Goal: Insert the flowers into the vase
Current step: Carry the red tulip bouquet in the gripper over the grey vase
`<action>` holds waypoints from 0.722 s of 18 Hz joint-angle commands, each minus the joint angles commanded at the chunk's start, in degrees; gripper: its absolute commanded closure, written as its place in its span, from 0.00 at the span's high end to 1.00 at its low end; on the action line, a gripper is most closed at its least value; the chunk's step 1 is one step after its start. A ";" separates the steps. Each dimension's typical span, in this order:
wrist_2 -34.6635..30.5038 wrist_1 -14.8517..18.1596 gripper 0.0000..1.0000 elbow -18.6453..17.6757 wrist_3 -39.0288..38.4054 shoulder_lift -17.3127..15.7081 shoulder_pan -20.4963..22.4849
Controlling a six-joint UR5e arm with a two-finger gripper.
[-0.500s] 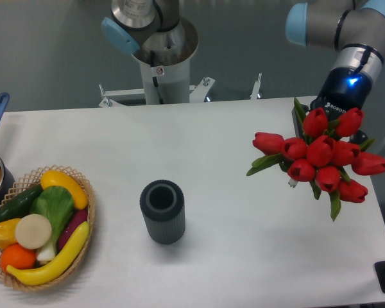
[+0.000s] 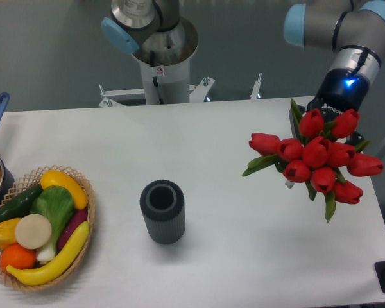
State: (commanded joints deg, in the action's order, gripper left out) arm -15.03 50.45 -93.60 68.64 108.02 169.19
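A bunch of red tulips (image 2: pixel 317 157) hangs in the air well to the right of the vase (image 2: pixel 162 210), buds facing the camera, carried by the arm's gripper (image 2: pixel 321 119). The fingers are hidden behind the blooms, so their grip cannot be told. The vase stands upright on the table (image 2: pixel 244 244), a basket (image 2: pixel 86 199) of produce to its left.

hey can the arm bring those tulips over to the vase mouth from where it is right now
Probably yes. The vase stands upright with its mouth open, and the bare table lies between it and the tulips, which hang at the tool at the right. The tool's fingers are hidden behind the blooms.
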 joint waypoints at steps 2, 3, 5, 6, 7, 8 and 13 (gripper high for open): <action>0.00 -0.26 0.13 0.00 0.26 0.00 -0.26; 0.00 -0.87 0.13 -0.17 0.26 0.09 -0.53; 0.00 -1.93 0.13 -0.26 0.35 0.53 -1.05; 0.00 -2.02 0.14 -0.35 0.35 0.62 -1.40; 0.00 -2.11 0.14 -0.27 0.44 0.70 -2.19; 0.00 -2.29 0.14 -0.26 0.79 0.70 -2.55; 3.24 -2.46 0.14 -0.44 1.05 0.70 -5.44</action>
State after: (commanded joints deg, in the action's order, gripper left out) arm -11.79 47.99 -94.04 69.70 108.72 163.75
